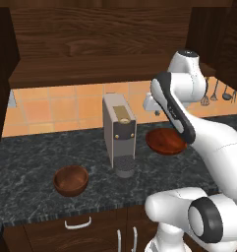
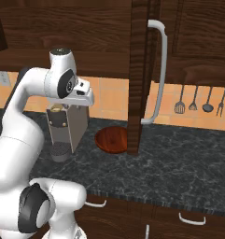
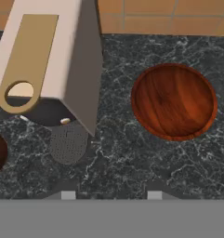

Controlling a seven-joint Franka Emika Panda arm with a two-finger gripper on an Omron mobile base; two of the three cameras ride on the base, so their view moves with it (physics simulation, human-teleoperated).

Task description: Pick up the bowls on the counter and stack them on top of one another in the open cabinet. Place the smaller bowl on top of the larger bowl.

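Hovering above the tabletop [image 3: 132,158], fingers [image 3: 68,195] part-spread, holding nothing. Larger bowl [image 3: 174,102] lies ahead and to one side of the fingers; smaller bowl [image 1: 71,179] sits beyond the coffee machine [image 3: 48,60] on the other side. Risks: the shallow rim slipping from a narrow pinch; the wrist clipping the coffee machine during descent; the cabinet door [image 2: 141,74] blocking the lift.

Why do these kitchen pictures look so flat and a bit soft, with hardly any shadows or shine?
Left base view: even light, the smaller bowl casts almost no shadow on the counter; edges look soft. Right base view: the cabinet stays dark, no glare on its handle. Hand view: the larger bowl shows grain but no highlight, and the coffee machine leans from the tilted angle.
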